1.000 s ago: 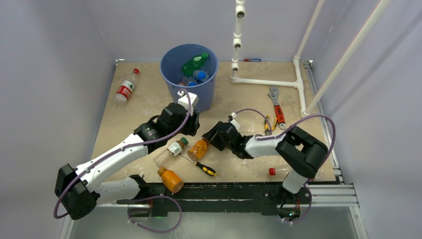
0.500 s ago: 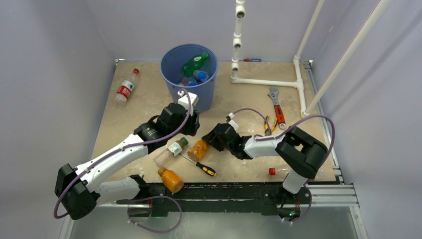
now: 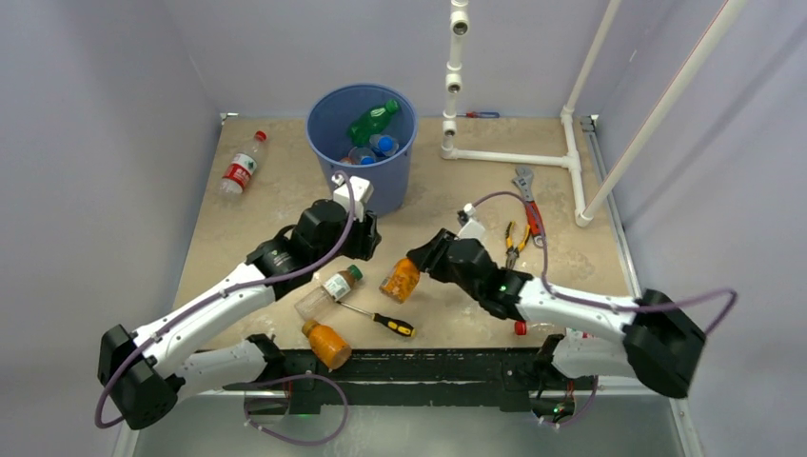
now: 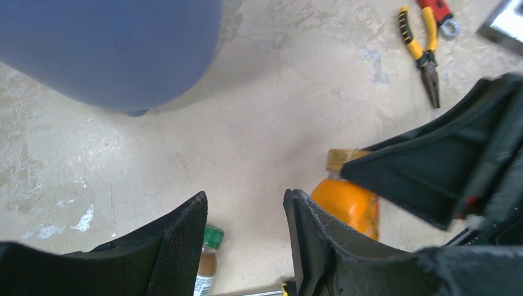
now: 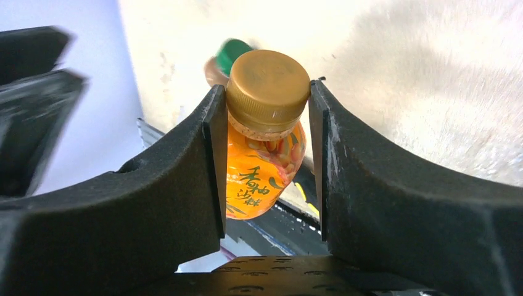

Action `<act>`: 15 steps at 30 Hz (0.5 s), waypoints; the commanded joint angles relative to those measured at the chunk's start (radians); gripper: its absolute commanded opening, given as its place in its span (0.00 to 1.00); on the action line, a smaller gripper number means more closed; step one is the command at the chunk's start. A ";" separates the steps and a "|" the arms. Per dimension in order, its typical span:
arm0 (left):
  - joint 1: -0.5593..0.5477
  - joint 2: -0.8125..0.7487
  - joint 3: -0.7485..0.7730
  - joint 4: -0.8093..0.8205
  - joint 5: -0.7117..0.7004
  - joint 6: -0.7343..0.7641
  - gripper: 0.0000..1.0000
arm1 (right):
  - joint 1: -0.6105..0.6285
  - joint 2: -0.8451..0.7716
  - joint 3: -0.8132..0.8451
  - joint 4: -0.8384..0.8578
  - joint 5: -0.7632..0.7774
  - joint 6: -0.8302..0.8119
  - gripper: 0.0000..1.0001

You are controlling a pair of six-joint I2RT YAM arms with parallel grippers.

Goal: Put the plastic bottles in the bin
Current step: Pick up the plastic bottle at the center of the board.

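Between the fingers of the right pincer (image 5: 266,123) hangs an orange-filled bottle (image 5: 262,166), pinched at its brown cap. It seems lifted clear of the worktop (image 3: 457,190), though the overhead view leaves that unsure. Just to this pincer's left, the left pincer (image 4: 245,222) hovers with its fingers spread part-way and nothing between them. Beyond the left pincer, close by, stands the blue bin (image 3: 381,186), with a green bottle (image 3: 371,122) lying inside. Beneath the left pincer a green-capped bottle (image 4: 206,265) lies on the worktop beside a screwdriver (image 3: 385,321).
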 commanded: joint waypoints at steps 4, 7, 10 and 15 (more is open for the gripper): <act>-0.004 -0.169 -0.064 0.173 0.108 0.009 0.62 | 0.012 -0.313 -0.070 0.156 -0.033 -0.526 0.00; -0.004 -0.232 -0.101 0.256 0.200 0.012 0.77 | 0.019 -0.428 -0.100 0.190 -0.113 -0.631 0.00; -0.003 -0.288 -0.143 0.366 0.339 0.012 0.84 | 0.019 -0.521 -0.138 0.245 -0.221 -0.713 0.00; -0.005 -0.326 -0.226 0.546 0.615 -0.018 0.89 | 0.019 -0.603 -0.141 0.294 -0.330 -0.764 0.00</act>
